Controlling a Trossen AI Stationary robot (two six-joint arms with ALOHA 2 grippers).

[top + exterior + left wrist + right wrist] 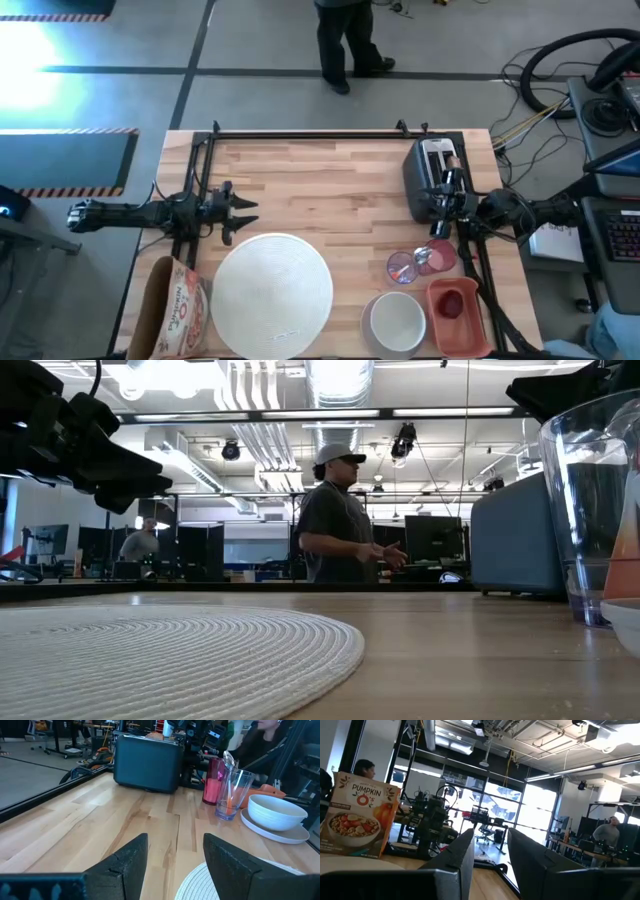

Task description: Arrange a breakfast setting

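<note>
High view: pink tray holds small red fruit; white bowl beside.

1. Open bare wood across the table middle and far side.
2. Blocked right by toaster, pink cup, glass.
3. Blocked near by woven placemat, cereal box.

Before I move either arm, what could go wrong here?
1. The clear glass and pink cup stand tight together beside the bowl; reaching for one may tip the other.
2. The right tool hovers by the toaster; a swing could strike it.
3. The cereal box sits near the table edge, close to the left tool; a nudge might drop it.
</note>
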